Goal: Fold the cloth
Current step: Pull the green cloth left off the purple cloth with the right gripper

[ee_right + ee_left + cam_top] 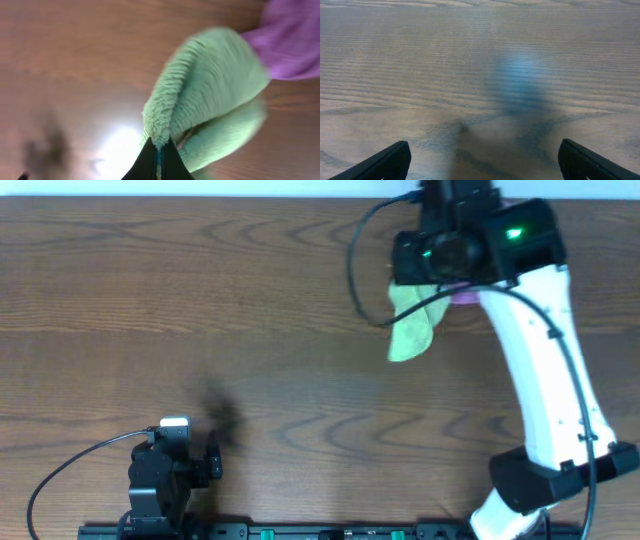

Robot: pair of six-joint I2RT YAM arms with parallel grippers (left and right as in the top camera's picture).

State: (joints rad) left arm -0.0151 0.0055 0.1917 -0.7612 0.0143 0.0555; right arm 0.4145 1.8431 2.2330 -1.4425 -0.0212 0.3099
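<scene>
Overhead view shows you the cloth (410, 330) at the far right of the tabletop (200, 300). It dangles in a bunched, drooping lobe from under the wrist of your right arm (545, 360), next to a purple cloth (465, 295) that peeks out beside it. Judging by that, the folding has hardly begun: the cloth is neither spread flat nor doubled neatly, and no crisp edge or matched corners show. You have it picked up by one pinch. Laying it out, bringing one half over the other and squaring the edges all look left to do.

From the right wrist view, your right tool (157, 152) is clamped together on a bit of the green terry. The fabric comes out of the closed tips and curls away toward the purple cloth, which it seems to touch or overlap at the upper right. Your left tool (485, 160) sits well apart from the cloth, near the front left edge, its tips spread wide over bare wood with nothing between them.
</scene>
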